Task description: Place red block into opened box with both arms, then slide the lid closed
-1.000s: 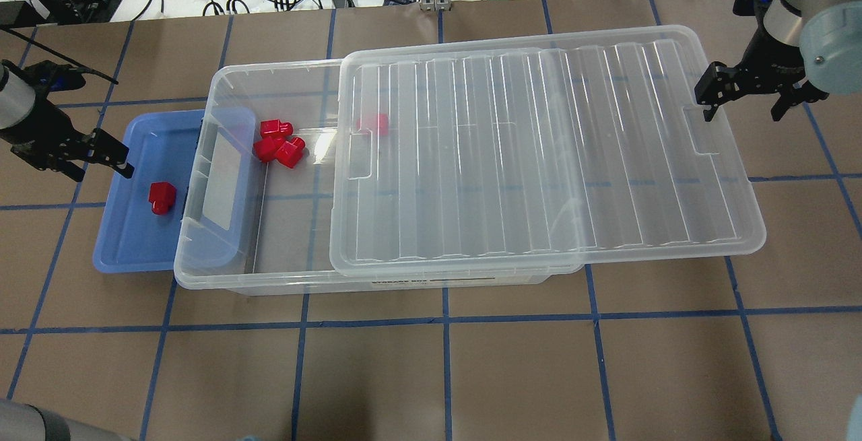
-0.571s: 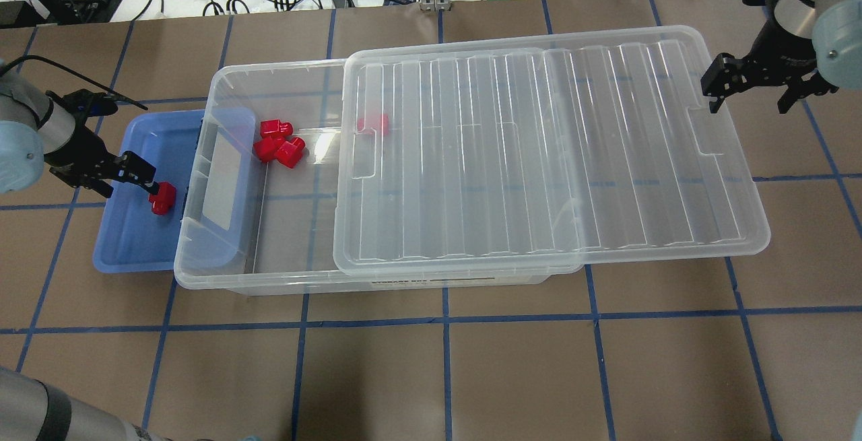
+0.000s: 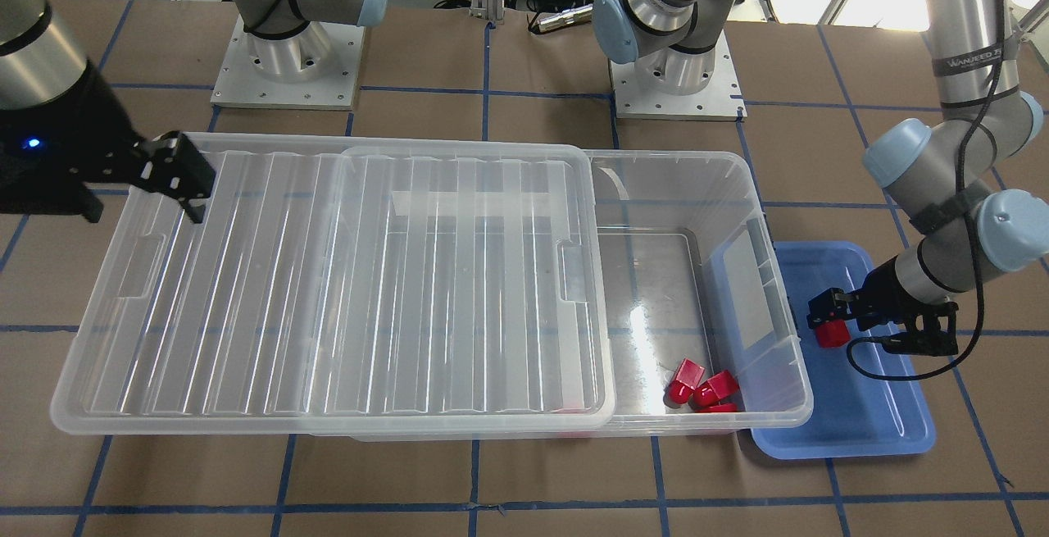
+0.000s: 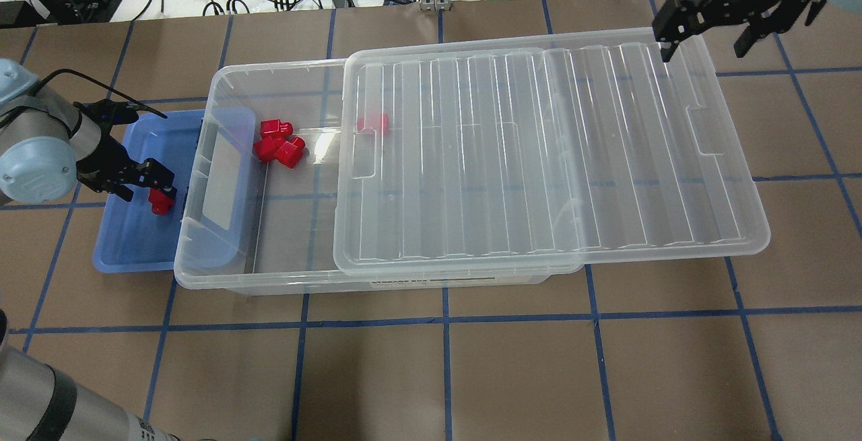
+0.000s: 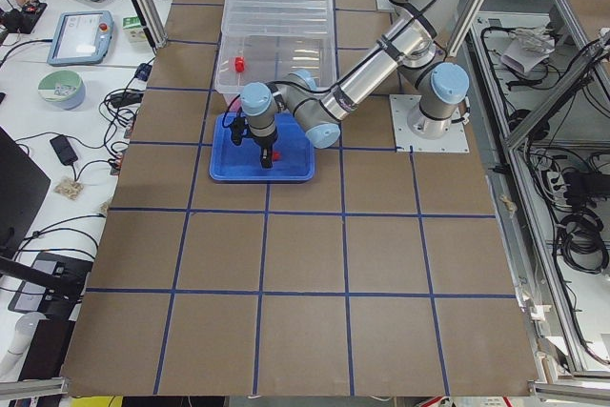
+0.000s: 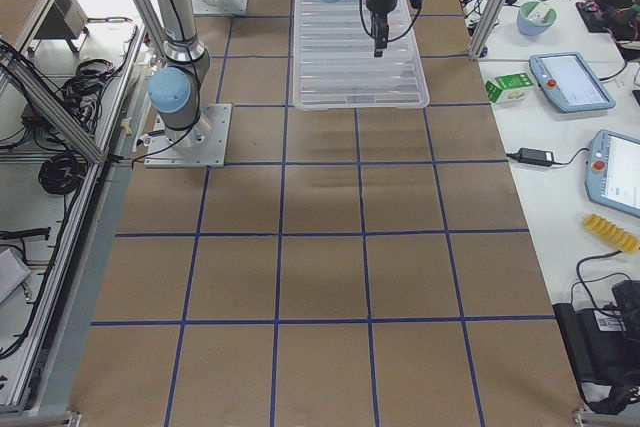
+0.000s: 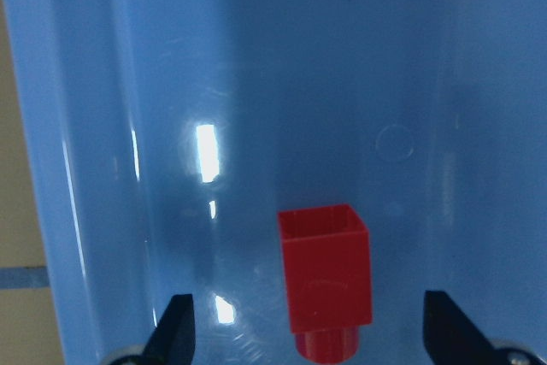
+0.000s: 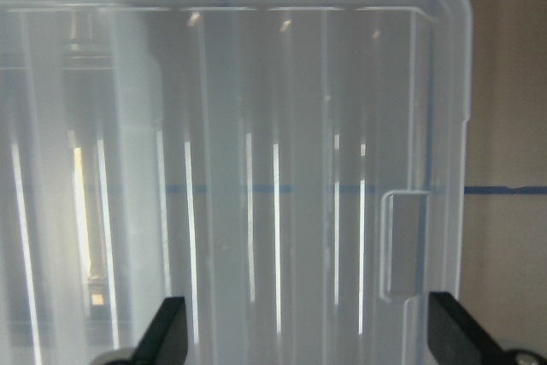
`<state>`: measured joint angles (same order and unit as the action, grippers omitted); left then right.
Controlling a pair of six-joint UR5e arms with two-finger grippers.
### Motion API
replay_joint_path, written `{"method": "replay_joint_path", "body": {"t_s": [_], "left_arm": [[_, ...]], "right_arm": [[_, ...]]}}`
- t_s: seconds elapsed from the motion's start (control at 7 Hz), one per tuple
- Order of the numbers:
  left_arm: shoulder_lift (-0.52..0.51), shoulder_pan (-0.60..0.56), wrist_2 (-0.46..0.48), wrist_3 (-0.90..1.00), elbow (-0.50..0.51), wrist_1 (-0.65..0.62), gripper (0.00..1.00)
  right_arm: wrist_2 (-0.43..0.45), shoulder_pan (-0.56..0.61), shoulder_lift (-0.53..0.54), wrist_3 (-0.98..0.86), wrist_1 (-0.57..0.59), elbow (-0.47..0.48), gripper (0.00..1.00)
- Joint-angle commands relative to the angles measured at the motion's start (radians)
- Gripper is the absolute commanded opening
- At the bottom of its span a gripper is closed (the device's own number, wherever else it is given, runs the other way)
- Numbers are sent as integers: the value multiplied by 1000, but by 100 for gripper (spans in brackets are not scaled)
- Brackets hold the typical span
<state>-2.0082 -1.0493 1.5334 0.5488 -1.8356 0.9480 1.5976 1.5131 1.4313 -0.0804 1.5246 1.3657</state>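
Five glossy red blocks (image 4: 291, 152): four in the box (image 4: 269, 284), one stub-ended red block (image 7: 326, 275) in the blue tray (image 4: 128, 252) between the released left pincer's (image 7: 308, 314) fingers; right pincer (image 8: 305, 305) released over the lid (image 4: 539, 158).

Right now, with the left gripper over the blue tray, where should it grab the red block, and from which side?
Take the red block by its cube-like body, likely from straight above: it lies flat in the blue tray, its flat sides facing the open left gripper fingers; the stub is narrower.
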Motion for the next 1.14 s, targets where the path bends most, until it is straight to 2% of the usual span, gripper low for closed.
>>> {"method": "replay_joint_path", "body": {"t_s": [0.0, 0.14, 0.29, 0.43, 0.57, 0.71, 0.86, 1.0], "left_arm": [[-30, -12, 4, 2, 10, -66, 30], [-24, -15, 5, 3, 9, -63, 10], [-5, -17, 8, 3, 10, -61, 0], [24, -30, 13, 3, 24, -43, 0], [79, -38, 13, 3, 83, 89, 0], [145, -46, 13, 3, 190, 297, 0], [188, -93, 19, -7, 305, 500, 0], [231, -180, 19, -138, 378, 629, 0]], "right_arm": [[-5, 160, 1, 236, -103, -42, 100], [8, 192, 6, 247, -97, -5, 100], [12, 190, 49, 248, -54, 57, 100], [1, 173, 90, 234, 32, 137, 99], [2, 168, 116, 190, 58, 176, 98], [4, 161, 121, 142, 63, 168, 98], [1, 148, 121, 133, 65, 155, 100], [-1, 135, 123, 136, 63, 150, 100]]}}
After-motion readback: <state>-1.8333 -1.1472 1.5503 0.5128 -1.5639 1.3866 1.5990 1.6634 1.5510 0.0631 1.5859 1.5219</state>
